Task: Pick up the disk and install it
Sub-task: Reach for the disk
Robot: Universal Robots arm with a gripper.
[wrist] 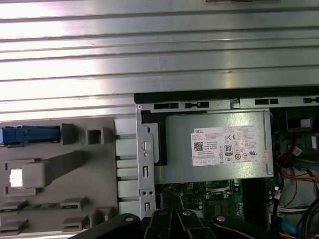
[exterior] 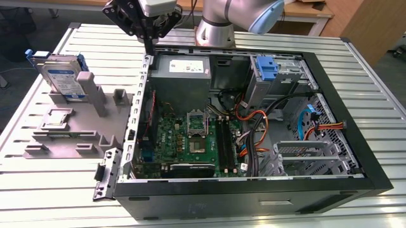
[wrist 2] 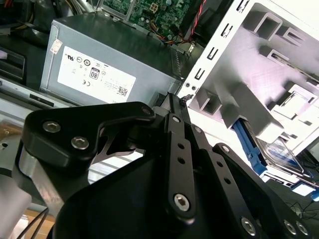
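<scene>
The disk is a silver-grey drive with a blue-and-white label and blue rails. It stands on edge in a grey fixture at the exterior view's left, outside the computer case. The second wrist view shows its blue rail and label, and the first wrist view shows the top of the disk's rail. My gripper hangs over the case's rear corner wall, between the fixture and the power supply. Its fingers are shut together with nothing held. The disk is apart from it, toward the exterior view's left.
The open computer case lies on a slatted metal table. Inside are the silver power supply, a green motherboard, orange and black cables, a blue bracket in the upper bay and a metal drive cage.
</scene>
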